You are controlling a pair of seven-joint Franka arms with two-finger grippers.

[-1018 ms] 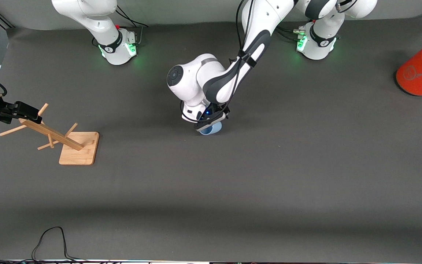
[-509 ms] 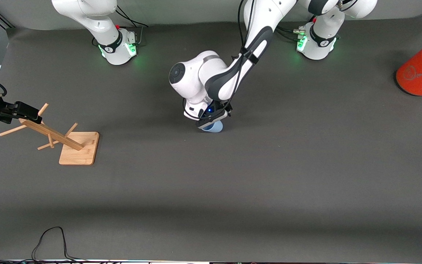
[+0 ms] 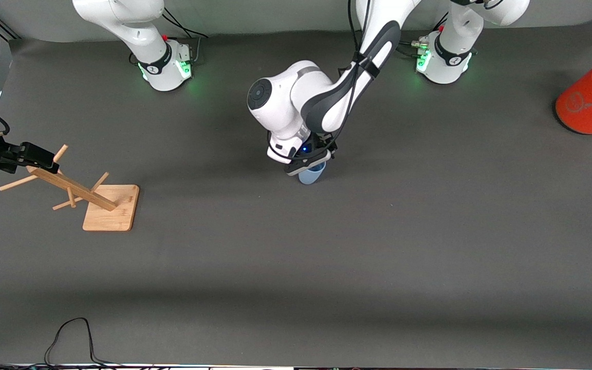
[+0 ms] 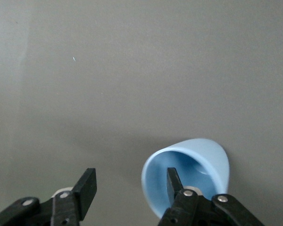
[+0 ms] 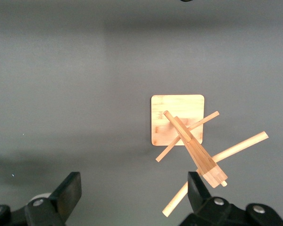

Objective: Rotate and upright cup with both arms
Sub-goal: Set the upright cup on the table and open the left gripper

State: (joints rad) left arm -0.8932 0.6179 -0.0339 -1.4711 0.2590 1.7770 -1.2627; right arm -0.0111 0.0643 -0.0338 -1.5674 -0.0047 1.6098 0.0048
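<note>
The pale-blue cup point(image 3: 312, 177) is at the middle of the grey table, mostly hidden under my left gripper point(image 3: 308, 168). In the left wrist view the cup point(image 4: 205, 155) is tipped over with its open mouth toward the camera. My left gripper point(image 4: 129, 182) is open. One finger point(image 4: 173, 180) is inside the cup's mouth, the other point(image 4: 86, 187) is outside it, and the cup's rim is between them. My right gripper point(image 3: 44, 159) is open and empty over the top of a wooden peg rack point(image 3: 77, 191) at the right arm's end, where it waits.
The peg rack stands on a square wooden base point(image 3: 112, 207), which also shows in the right wrist view point(image 5: 177, 118). A large orange can with a grey lid point(image 3: 591, 100) stands at the left arm's end. A black cable point(image 3: 70, 334) lies at the table's near edge.
My left arm has moved toward the left arm's end of the table, and the cup has shifted with it. The right arm has not moved.
</note>
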